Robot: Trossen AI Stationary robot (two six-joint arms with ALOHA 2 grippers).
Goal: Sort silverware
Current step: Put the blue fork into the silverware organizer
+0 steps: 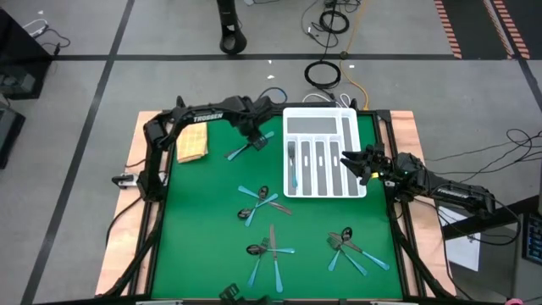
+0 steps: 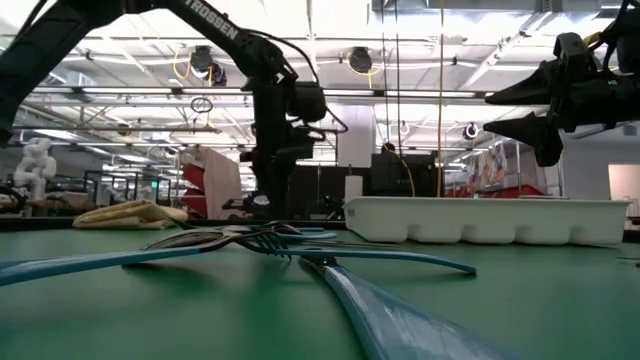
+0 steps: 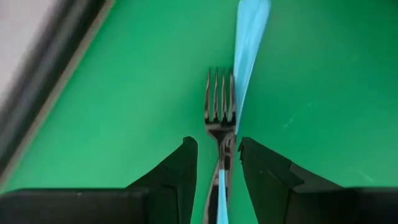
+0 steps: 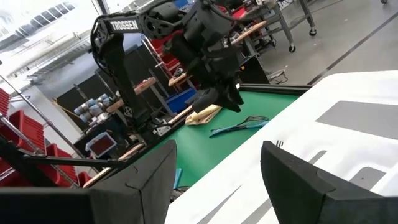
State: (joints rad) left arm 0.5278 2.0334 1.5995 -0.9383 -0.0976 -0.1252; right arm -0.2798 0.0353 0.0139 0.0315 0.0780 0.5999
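Observation:
Silverware with light-blue handles lies on the green mat in several small heaps (image 1: 262, 202) (image 1: 269, 247) (image 1: 351, 247). One piece lies in the white tray (image 1: 343, 127), in a left compartment (image 1: 293, 169). A fork (image 3: 221, 102) lies flat on the mat at the far left of the tray, with a second blue handle (image 3: 249, 37) beside its tines. My left gripper (image 3: 217, 146) points down over this fork, open, one finger on each side of the fork's neck. My right gripper (image 1: 356, 165) waits open and level at the tray's right edge.
A folded yellow cloth (image 1: 193, 142) lies at the mat's far left corner. The tray stands at the far right of the mat. Black frame rails (image 1: 157, 169) run along the mat's edges. Bare mat lies between the heaps and along the left side.

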